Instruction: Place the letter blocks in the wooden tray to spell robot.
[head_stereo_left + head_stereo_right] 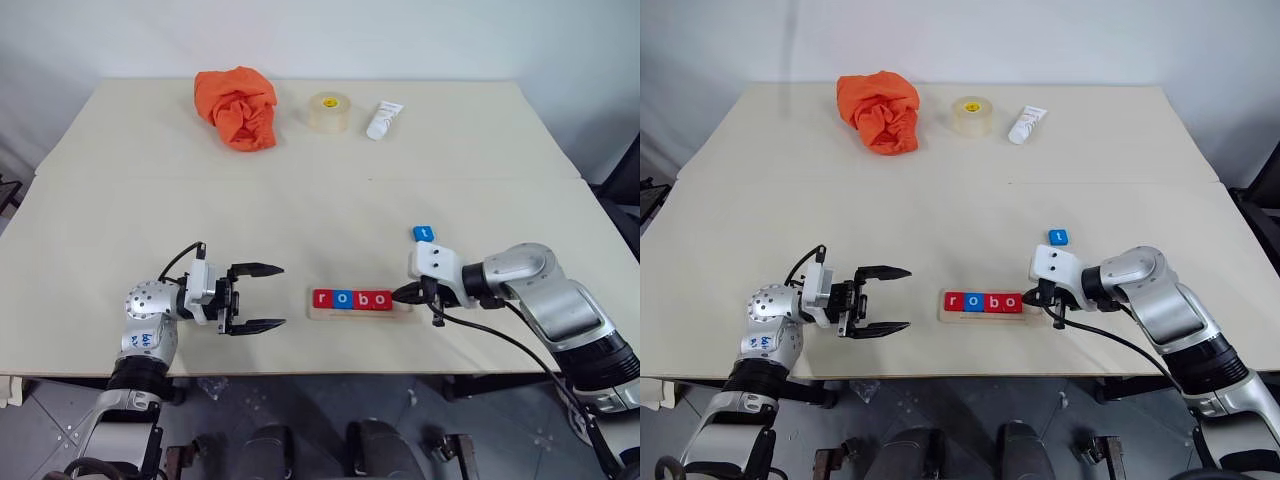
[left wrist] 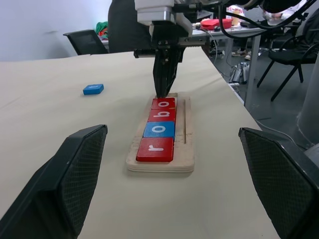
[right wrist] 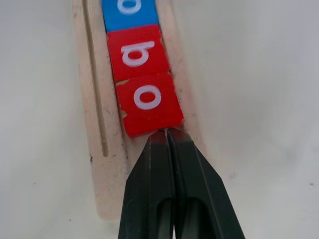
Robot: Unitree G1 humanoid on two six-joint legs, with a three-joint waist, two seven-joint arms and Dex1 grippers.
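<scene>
Risk: right pincer (image 3: 167,133), pressed together against second red o block (image 3: 149,102), over-pushes and skews row in wooden tray (image 3: 89,124); left pincer (image 1: 262,297) spread, idle.

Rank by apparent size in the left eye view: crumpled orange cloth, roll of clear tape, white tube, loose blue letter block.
1. Crumpled orange cloth
2. Roll of clear tape
3. White tube, close to the tape, narrower
4. Loose blue letter block, smallest though nearer the camera

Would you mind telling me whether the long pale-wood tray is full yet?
Not yet. The long pale-wood tray holds four tiles spelling "robo"; the small blue "t" tile lies outside on the tabletop.
</scene>
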